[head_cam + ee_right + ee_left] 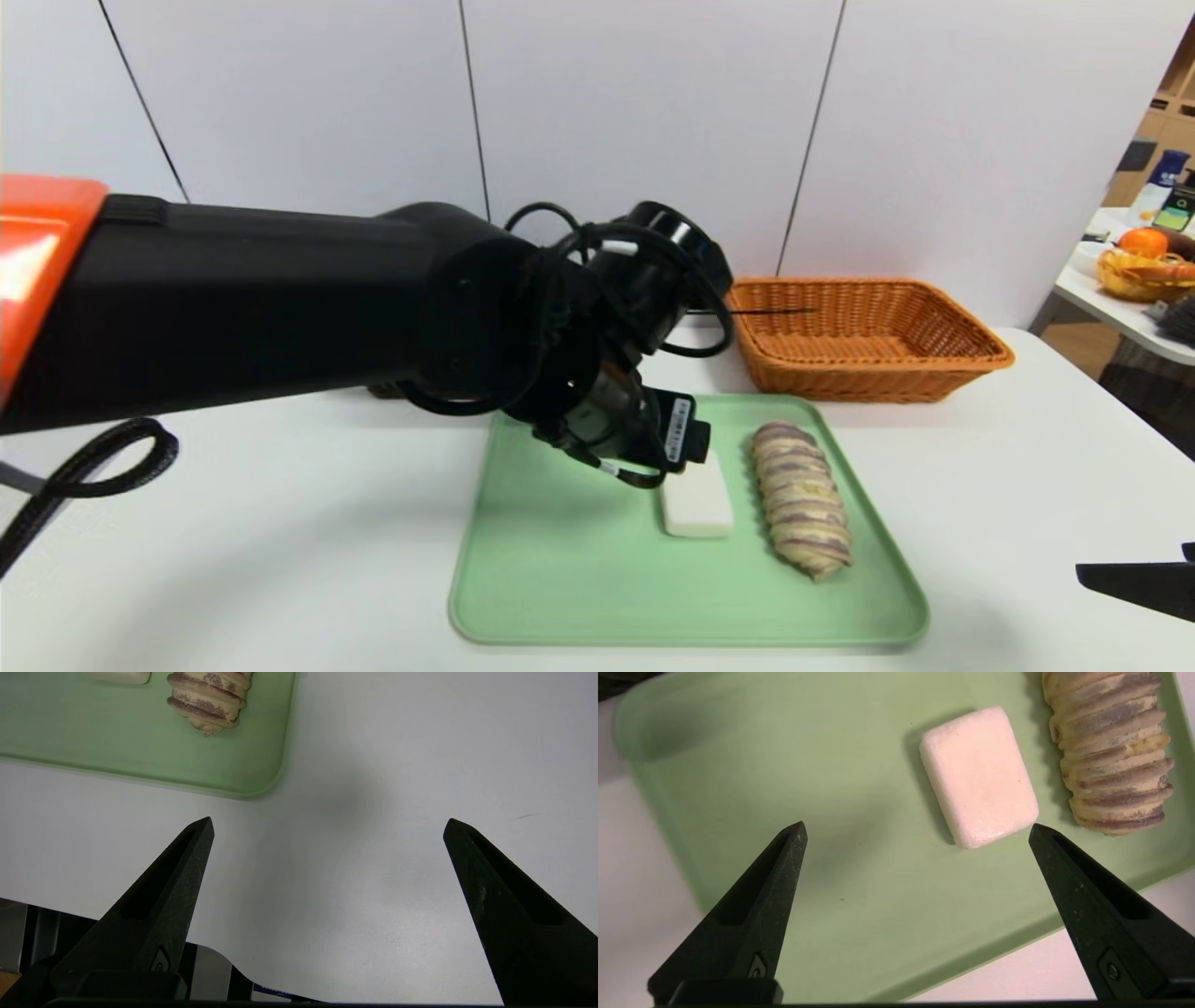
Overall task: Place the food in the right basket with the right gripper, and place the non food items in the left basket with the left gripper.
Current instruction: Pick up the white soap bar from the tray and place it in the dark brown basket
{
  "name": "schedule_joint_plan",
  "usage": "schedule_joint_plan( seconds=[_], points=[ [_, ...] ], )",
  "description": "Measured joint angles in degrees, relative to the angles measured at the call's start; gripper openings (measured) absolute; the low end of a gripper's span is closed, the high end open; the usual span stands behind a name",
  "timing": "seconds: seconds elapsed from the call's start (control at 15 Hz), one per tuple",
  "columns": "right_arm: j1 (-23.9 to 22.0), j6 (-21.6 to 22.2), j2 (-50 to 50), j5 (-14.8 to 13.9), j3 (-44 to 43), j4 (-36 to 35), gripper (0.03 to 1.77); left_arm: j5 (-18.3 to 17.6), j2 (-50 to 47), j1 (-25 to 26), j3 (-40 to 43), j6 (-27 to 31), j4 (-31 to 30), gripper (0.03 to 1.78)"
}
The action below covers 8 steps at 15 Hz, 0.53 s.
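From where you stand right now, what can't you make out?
- Left gripper: in the head view its fingers are hidden behind its own arm.
- Dark basket: the left arm covers nearly all of it in the head view, so its contents can't be told.
- White soap bar: the left arm hides its far end in the head view.
- Right gripper: mostly cut off by the head view's right edge.

Soap (698, 504) and bread (803, 499) side by side on tray (560, 569) — basket (868, 327) behind, bread rightmost
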Motion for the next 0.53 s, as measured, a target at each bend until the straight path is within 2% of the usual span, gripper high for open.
schedule_joint_plan(
  seconds=[0.33,0.53],
  points=[
    [-0.21,0.01,-0.66,0.77,1.79,-0.05,1.70,4.02,6.12,-3.45,-4.60,-4.35,0.99,1.69],
    [-0.38,0.04,-0.79,0.85,2.41,-0.13,1.70,6.34,9.37,-4.17,-9.23,-7.13,4.52,1.69]
  ],
)
